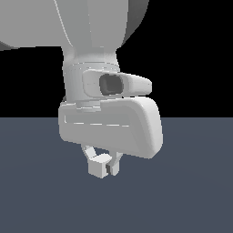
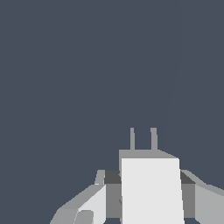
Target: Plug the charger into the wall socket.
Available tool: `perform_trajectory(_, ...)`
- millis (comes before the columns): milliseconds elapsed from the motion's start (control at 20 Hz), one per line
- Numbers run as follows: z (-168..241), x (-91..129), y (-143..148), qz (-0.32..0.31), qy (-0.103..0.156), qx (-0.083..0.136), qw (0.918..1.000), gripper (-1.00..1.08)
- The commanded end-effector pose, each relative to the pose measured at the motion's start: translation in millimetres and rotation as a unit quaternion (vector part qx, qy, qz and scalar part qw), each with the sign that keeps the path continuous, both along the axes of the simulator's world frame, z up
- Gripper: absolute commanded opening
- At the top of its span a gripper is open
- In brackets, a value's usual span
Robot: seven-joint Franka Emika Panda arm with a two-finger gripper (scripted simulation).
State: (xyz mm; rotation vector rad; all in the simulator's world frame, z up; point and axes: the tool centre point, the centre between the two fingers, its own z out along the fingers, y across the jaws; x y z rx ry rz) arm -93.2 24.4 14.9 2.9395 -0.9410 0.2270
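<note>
Charger (image 2: 151,192) clamped betw. claw (image 2: 146,197) fingers (image 2: 94,203), two grey prongs (image 2: 143,139) pointing away, over plain grey-blue surface (image 2: 87,65).

Open grey floor (image 1: 191,191) is lying on all sides of the gripper (image 1: 105,169), with nothing standing near it. In the wrist view, the charger (image 2: 151,188) is sitting between the fingers (image 2: 89,208), and its prongs (image 2: 143,139) are pointing into free space.

White charger (image 2: 151,192), grey prongs (image 2: 143,139).
</note>
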Motion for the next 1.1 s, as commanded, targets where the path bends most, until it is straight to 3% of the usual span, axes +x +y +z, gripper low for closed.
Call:
perform_trajectory(0,3,2,0,0.012,0.0,0.0,0.9999,-1.0)
perform_trajectory(500,26,14,3,0.111,-0.001,-0.002,0.9938,-1.0)
perform_trajectory(1050,60,30,12,0.254,-0.002,-0.002,0.9673,-1.0)
